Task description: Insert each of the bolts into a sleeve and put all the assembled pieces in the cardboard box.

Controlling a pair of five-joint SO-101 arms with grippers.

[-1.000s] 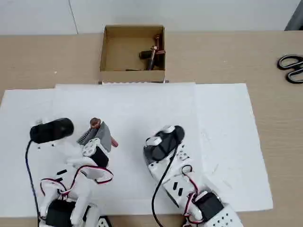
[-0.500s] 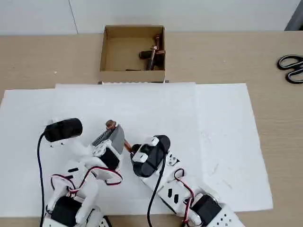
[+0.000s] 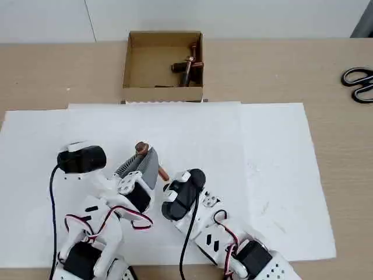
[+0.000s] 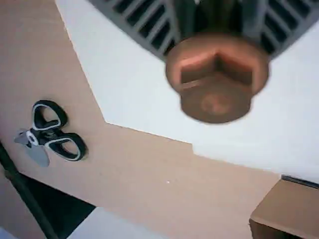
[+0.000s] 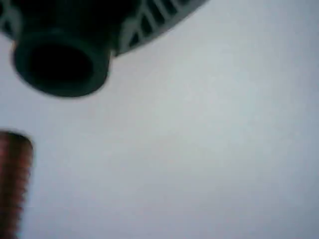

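— Well, copper bolt (image 4: 217, 74) first: smooth metal, a hexagonal head on a round flange, pinched between the ribbed grey fingers (image 4: 134, 20) of the left gripper (image 3: 147, 161). From above it sits tilted over the white paper sheet (image 3: 262, 151), with its head toward the box and its threaded tip (image 5: 14, 184) pointing at the other arm.

— And facing it, the sleeve (image 5: 60, 62): a dark, round tube with its open mouth toward the wrist camera. The right gripper (image 5: 84, 25) has it clamped, fingers closed on it. That threaded tip is near the mouth but apart from it, not inside.

— Further out, the cardboard box (image 3: 163, 93) is plain brown and open-topped, sitting on the wooden table (image 3: 280, 70) just past the far edge of the paper. Assembled pieces (image 3: 187, 64) lie inside, copper and dark, up against its right wall.

— Black-handled scissors (image 3: 358, 83) rest on bare wood at the far right, well apart from everything.

— Anything in the way?

— From above, the right arm's black camera housing (image 3: 185, 192) sits over the sleeve. Between the two arms and the box lies the flat, matte paper.
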